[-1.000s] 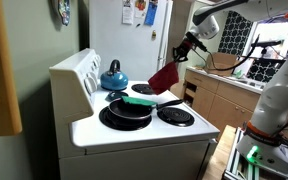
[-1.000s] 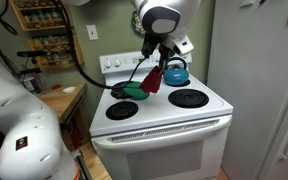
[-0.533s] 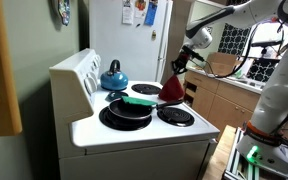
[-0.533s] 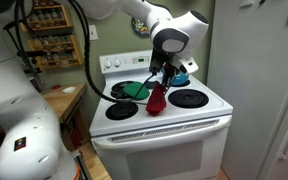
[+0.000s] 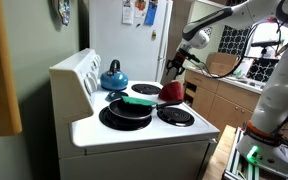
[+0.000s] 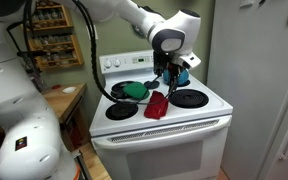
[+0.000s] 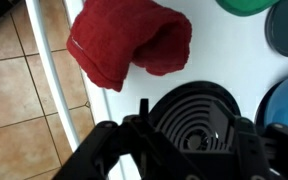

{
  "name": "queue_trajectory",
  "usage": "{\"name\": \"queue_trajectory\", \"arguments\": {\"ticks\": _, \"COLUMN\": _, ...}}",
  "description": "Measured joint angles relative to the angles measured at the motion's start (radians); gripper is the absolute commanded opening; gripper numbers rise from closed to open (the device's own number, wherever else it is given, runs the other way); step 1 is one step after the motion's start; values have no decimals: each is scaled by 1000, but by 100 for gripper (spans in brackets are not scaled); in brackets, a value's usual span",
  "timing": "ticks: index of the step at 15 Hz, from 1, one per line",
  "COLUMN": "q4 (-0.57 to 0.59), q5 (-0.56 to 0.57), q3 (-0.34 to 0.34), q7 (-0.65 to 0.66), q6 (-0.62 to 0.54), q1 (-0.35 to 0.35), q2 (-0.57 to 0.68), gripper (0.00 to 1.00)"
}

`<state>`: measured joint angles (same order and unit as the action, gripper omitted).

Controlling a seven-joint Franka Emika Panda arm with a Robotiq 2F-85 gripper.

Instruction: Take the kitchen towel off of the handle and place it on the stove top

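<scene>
Lying crumpled on the white stove top point(image 6: 189, 118), the red kitchen towel point(image 6: 156, 104) is seen between the burners, near the front edge, so the placing is judged done. The gripper point(image 7: 184, 118) is held above and apart from it, jaws spread and empty, presumably so the cloth is not dragged along.
</scene>
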<state>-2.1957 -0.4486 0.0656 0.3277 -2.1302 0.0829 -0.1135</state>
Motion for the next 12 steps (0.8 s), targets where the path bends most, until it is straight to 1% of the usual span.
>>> {"name": "queue_trajectory", "arguments": {"ticks": 1, "q4": 1, "q5": 10, "q3": -8, "q7": 0, "q6": -11, "q1": -5, "q2": -7, "gripper": 99}}
{"name": "queue_trajectory", "arguments": {"ticks": 3, "q4": 7, "q5": 33, "q3": -19, "q7": -17, "q6": -3, "q1": -15, "q2": -24, "gripper": 100}}
{"name": "queue_trajectory", "arguments": {"ticks": 6, "q4": 33, "q5": 63, "q3": -22, "q7": -80, "q6": 82, "q1": -23, "q2": -46, "gripper": 100}}
{"name": "queue_trajectory", "arguments": {"ticks": 8, "q4": 51, "q5": 110, "q3": -21, "q7": -102, "q6": 134, "q1": -23, "q2": -63, "gripper": 100}}
{"name": "queue_trajectory", "arguments": {"ticks": 10, "q4": 62, "q5": 157, "q3": -22, "q7": -117, "q6": 161, "q1": -23, "q2": -80, "gripper": 100}}
{"name": "queue_trajectory", "arguments": {"ticks": 12, "q4": 67, "q5": 176, "q3": -22, "q7": -122, "q6": 172, "q1": -23, "q2": -93, "gripper": 100}}
